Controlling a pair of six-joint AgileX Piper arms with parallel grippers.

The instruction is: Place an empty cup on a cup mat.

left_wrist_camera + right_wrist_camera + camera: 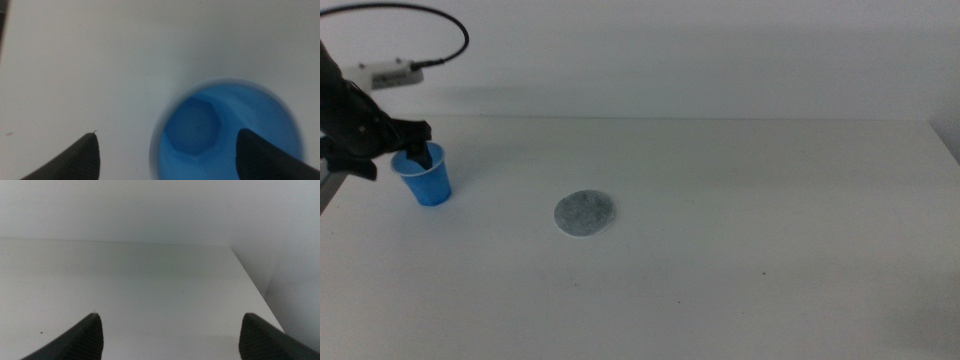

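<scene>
**Q:** Where does the cup stand?

**A:** The small bright blue plastic cup (pixel 426 176), tapered toward its base, sits upright on the white table (pixel 740 230) at the far left of the middle view. It is empty: the left wrist view looks straight down into it and shows only its bare blue bottom (pixel 192 125).

**Q:** And the arm over it?

**A:** The left gripper (pixel 415 152) is down at the cup's whitish rim. Its jaws are spread apart, one dipping inside the cup, the other outside the wall above the bare table. They straddle the rim without closing on it.

**Q:** The mat?

**A:** The flat round speckled grey cup mat (pixel 585 213) with its pale edge lies near the table's middle, well apart from the cup and nothing on it.

**Q:** The other arm?

**A:** The right gripper (pixel 172 337) is out of the middle view; its own camera shows jaws wide apart over bare table.
</scene>
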